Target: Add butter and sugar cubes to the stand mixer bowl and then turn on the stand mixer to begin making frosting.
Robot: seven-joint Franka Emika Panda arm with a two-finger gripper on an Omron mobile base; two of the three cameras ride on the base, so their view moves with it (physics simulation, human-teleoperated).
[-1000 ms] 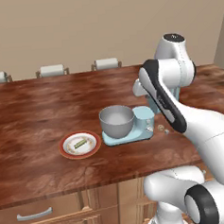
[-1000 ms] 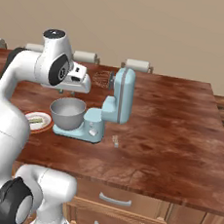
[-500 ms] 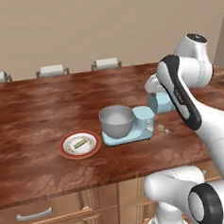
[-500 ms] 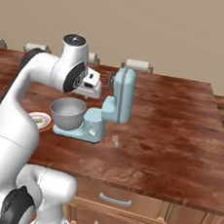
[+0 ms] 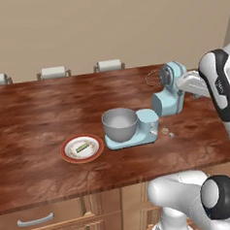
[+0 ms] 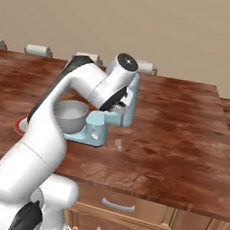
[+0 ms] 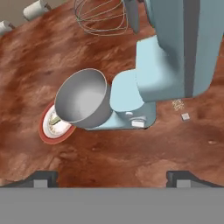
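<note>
The pale blue stand mixer point(image 5: 158, 111) stands on the wooden counter with its head point(image 7: 183, 43) tilted up and its whisk point(image 7: 103, 17) in the air. Its grey metal bowl point(image 5: 120, 124) sits on the base, and I see nothing inside the bowl point(image 7: 83, 98). The butter point(image 5: 82, 148) lies on a red-rimmed plate point(image 5: 66, 154) left of the bowl. Two sugar cubes point(image 5: 165, 131) rest on the counter right of the mixer base, also in the hand view point(image 7: 185, 117). My gripper point(image 7: 113, 179) is open and holds nothing; it hovers by the raised head point(image 5: 182, 81).
Four chair backs point(image 5: 108, 65) line the counter's far edge. The counter's front edge point(image 5: 117, 187) runs close below the plate, with drawers underneath. Bare wood stretches to the left and right of the mixer point(image 6: 176, 123).
The arm has swung to the right, from over the bowl side to beside the raised mixer head. Mixer, bowl, plate and cubes have stayed in place.
</note>
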